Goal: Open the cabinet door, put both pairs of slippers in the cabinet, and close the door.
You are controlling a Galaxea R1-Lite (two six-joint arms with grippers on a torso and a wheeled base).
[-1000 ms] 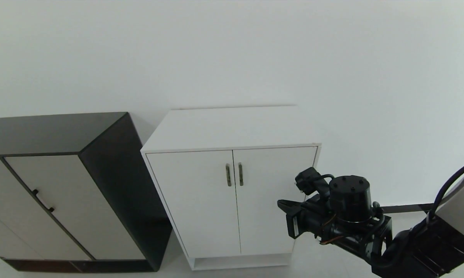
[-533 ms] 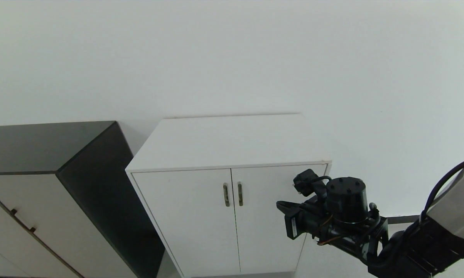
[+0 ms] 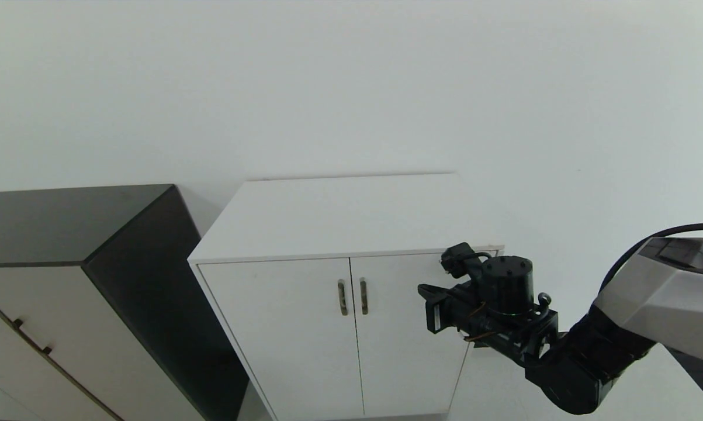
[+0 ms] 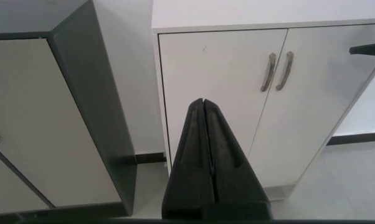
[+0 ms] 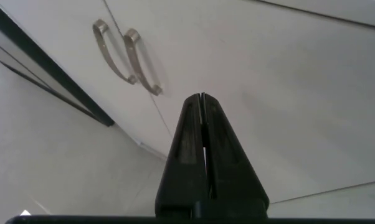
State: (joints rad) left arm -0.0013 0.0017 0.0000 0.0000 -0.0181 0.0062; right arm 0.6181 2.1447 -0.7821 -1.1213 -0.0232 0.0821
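Head view: dark cupboard point(image 3: 146, 286) beside white cabinet point(image 3: 339, 216)

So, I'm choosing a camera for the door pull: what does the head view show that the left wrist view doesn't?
Head view: the right arm's wrist and forearm, held before the right door of the white cabinet. Left wrist view: the left arm's jaws, shut, and the black baseboard. Both: the closed doors, the paired handles, the dark cabinet.

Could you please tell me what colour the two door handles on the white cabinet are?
Brushed silvery metal, slightly warm-toned; the right wrist view shows the handles best.
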